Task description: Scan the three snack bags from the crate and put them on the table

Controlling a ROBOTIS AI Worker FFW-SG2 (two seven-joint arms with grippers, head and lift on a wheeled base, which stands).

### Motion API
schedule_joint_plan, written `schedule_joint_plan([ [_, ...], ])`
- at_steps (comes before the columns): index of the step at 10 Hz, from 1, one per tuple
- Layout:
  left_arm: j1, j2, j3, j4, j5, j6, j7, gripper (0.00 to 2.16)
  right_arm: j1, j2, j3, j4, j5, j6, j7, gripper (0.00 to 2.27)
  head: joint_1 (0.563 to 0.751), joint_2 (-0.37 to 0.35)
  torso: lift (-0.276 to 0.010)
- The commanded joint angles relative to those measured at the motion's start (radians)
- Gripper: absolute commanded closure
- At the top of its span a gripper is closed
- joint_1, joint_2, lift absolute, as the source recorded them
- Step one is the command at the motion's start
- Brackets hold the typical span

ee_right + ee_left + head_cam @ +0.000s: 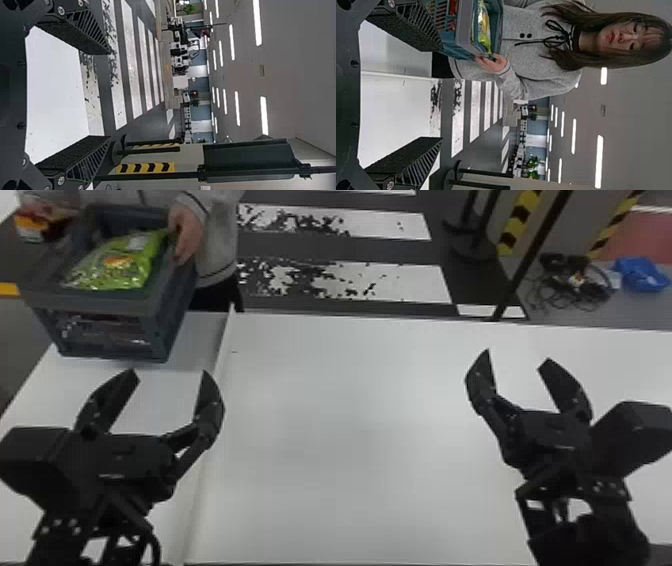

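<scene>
The green snack bag (pixel 117 265) lies in the crate (pixel 95 304), which a person's hand (pixel 188 232) holds, presumably to set it down on the table. My left fingers (pixel 212 405) and right fingers (pixel 481 385) are empty, spread wide, I judge, to admit the bag's width.

Tangled black cables (pixel 600 281) lie on the floor (pixel 345 251) near a blue bundle (pixel 642 275).

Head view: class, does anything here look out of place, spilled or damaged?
Two things, both on the floor beyond the table: the white stripes look worn, with ragged dark patches, and toward the right a heap of cables lies tangled, which looks untidy. Nothing looks spilled around the crate.
</scene>
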Motion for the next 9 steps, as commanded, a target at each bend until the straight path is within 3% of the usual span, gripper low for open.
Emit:
schedule_joint_plan([
  [1,-0.002,0.0,0.004,0.0,0.005,-0.003,-0.004,0.07,-0.005,0.0,0.002,0.0,0.0,0.003,-0.001,0.13,0.695,-0.065,-0.094],
  [9,-0.04,-0.002,0.043,0.022,0.064,0.0,-0.05,0.08,-0.031,0.002,0.011,0.012,0.011,0.018,-0.001,0.14,0.695,-0.046,-0.094],
])
